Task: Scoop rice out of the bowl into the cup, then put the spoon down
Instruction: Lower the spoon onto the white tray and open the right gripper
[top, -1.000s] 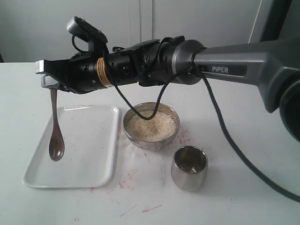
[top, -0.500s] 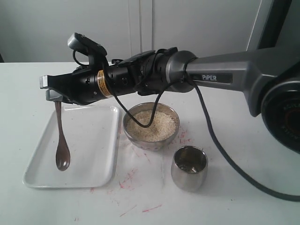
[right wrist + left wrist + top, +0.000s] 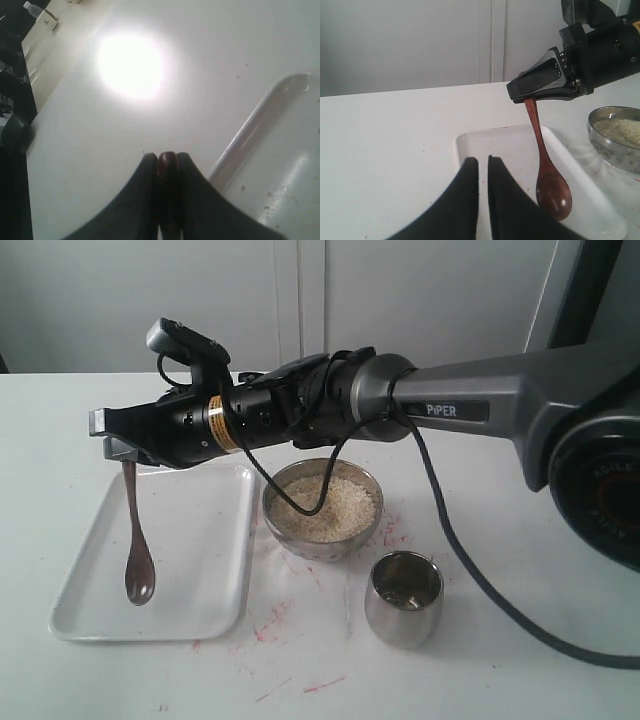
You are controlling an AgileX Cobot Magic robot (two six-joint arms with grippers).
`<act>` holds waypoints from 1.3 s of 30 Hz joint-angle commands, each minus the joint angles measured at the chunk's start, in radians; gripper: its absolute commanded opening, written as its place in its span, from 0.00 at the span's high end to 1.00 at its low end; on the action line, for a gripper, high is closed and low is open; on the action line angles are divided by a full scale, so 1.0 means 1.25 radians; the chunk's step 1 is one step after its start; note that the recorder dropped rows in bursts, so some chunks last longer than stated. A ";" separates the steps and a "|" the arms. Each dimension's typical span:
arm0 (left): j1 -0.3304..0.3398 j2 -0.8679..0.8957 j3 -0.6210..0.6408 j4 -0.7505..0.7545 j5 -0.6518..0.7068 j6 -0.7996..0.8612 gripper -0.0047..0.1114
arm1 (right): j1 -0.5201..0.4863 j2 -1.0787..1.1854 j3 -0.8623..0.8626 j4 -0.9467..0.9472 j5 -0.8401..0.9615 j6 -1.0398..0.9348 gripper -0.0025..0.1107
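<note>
Nearest, the small shiny steel cup [image 3: 400, 615] stands on the white surface [image 3: 500, 660], which is smeared with faint red marks [image 3: 300, 625]; just behind it the wider round steel bowl [image 3: 320, 540] holds the pale rice [image 3: 325, 505]; my right arm [image 3: 480, 405] reaches level across above the bowl; my right jaws pinch the handle tip of the slim dark reddish-brown wooden spoon [image 3: 139, 580], which hangs scoop down over the white rectangular tray [image 3: 200, 540]; my left jaws stand almost together, empty, facing that tray; beyond, a plain pale wall [image 3: 400, 290].
</note>
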State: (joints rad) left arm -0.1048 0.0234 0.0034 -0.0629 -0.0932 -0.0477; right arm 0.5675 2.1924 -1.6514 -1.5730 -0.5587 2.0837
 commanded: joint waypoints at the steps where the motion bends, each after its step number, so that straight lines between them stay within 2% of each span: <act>1: 0.001 0.002 -0.003 -0.003 -0.008 -0.001 0.84 | 0.001 0.000 -0.002 0.000 0.014 -0.010 0.98; 9: 0.001 0.002 -0.003 -0.003 -0.008 -0.001 0.84 | 0.001 0.028 -0.002 0.011 0.016 -0.010 0.98; 24: 0.001 0.002 -0.003 -0.003 -0.008 -0.001 0.84 | 0.001 0.055 -0.010 0.122 0.028 -0.016 0.98; 39: 0.001 0.002 -0.003 -0.003 -0.008 -0.001 0.84 | 0.001 0.055 -0.010 0.121 0.065 0.009 0.98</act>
State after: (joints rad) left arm -0.1048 0.0234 0.0034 -0.0629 -0.0932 -0.0477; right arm 0.5675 2.2641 -1.6553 -1.4285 -0.4835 2.0908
